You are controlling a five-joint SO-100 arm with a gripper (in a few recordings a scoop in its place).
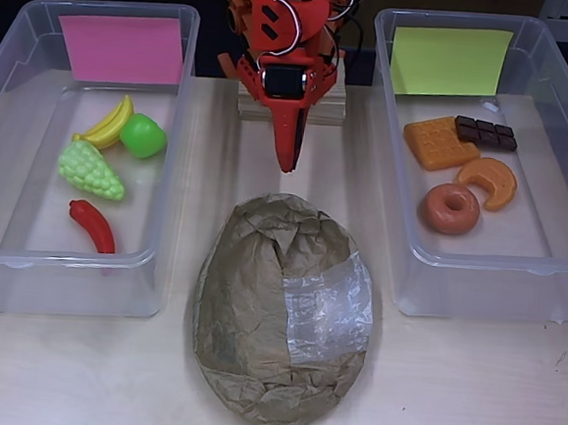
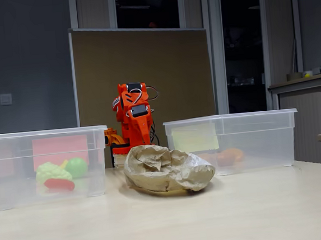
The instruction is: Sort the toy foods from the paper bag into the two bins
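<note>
The crumpled brown paper bag [image 1: 278, 315] [image 2: 167, 168] lies in the middle of the table, its clear window patch facing up. The bin with the pink label [image 1: 33, 153] [image 2: 43, 164] holds yellow bananas [image 1: 111, 123], a green apple [image 1: 143, 135], pale grapes [image 1: 91, 169] and a red chili [image 1: 93, 226]. The bin with the yellow-green label [image 1: 553, 175] [image 2: 235, 141] holds an orange waffle [image 1: 437, 142], a dark chocolate bar [image 1: 486, 133], a croissant [image 1: 491, 180] and a brown donut [image 1: 450, 208]. My orange gripper [image 1: 286, 159] hangs shut and empty between the bins, just behind the bag.
The orange arm [image 2: 133, 114] stands folded on a small wooden base [image 1: 291, 103] at the table's back edge. A brown board stands behind the table in the fixed view. Bare tabletop stretches in front of the bag and the bins.
</note>
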